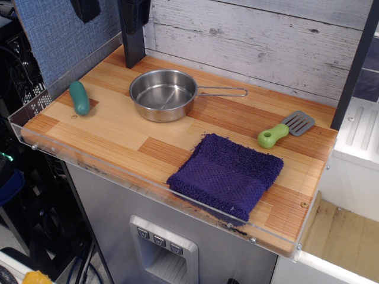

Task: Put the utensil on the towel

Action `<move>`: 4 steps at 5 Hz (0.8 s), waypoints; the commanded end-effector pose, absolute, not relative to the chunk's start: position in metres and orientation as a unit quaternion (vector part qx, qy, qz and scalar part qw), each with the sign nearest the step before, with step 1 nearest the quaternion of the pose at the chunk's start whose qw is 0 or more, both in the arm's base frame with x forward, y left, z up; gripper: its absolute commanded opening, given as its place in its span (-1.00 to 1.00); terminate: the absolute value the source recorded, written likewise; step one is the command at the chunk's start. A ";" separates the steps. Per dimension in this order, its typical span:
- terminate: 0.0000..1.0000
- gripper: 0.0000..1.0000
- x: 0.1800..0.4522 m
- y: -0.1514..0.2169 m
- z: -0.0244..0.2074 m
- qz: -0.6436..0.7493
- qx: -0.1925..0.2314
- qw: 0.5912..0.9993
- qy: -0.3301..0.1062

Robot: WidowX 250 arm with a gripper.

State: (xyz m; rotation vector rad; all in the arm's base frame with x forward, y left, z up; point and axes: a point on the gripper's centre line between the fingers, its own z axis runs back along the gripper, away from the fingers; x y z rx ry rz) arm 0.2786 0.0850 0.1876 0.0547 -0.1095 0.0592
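Wooden table with clear plastic rim. Towel flat near front edge, nothing on it. Pan further back, empty, wire handle pointing right. Spatula on bare wood just beyond towel's far right corner, close but apart; green handle toward towel, grey blade away. Teal pickle toy far left, well apart.

Gripper: dark shapes at top edge, cropped; fingers spread open.

Judgement: task not started. Left: reach, grasp handle, lift, short carry, release on towel.
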 end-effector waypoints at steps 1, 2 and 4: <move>-1.00 1.00 0.279 0.085 0.188 0.030 0.027 0.998 -0.055; -1.00 1.00 0.295 0.055 0.175 0.017 0.024 0.998 -0.057; -1.00 1.00 0.321 -0.008 0.147 -0.003 0.015 0.997 -0.078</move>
